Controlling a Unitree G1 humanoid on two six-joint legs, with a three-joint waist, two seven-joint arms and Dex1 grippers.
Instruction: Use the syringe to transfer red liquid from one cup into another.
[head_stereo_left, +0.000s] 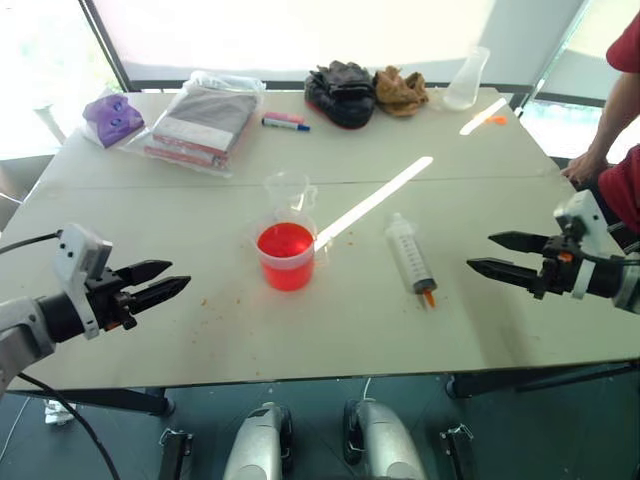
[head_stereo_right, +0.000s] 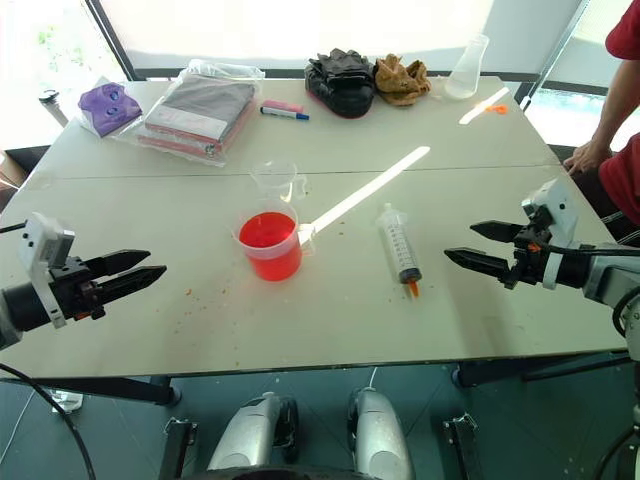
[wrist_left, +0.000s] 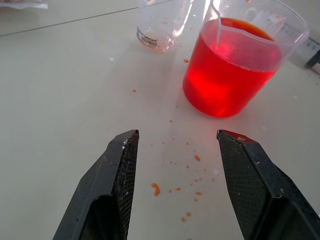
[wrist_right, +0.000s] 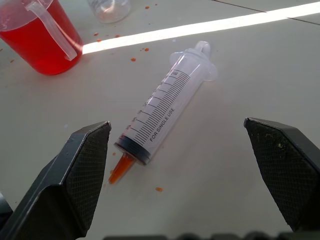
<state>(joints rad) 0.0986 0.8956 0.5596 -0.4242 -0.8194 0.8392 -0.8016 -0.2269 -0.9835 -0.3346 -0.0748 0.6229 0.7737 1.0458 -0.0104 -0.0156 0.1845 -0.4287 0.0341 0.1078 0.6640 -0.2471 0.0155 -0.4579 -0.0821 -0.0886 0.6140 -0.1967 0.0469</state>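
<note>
Left gripper (head_stereo_left: 165, 282) hovers left of the red cup (head_stereo_left: 286, 256), fingers narrowly parted, empty. The syringe (head_stereo_left: 410, 256) lies flat on the worktop (head_stereo_left: 200, 330) right of that cup: light, rigid, smooth, likely to roll; grip mid-barrel. Right gripper (head_stereo_left: 492, 253) hovers beyond, fingers wide, empty.

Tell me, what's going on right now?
Left claw and right claw open, empty. Syringe lying flat on table, untouched. Nothing blocking it.
</note>
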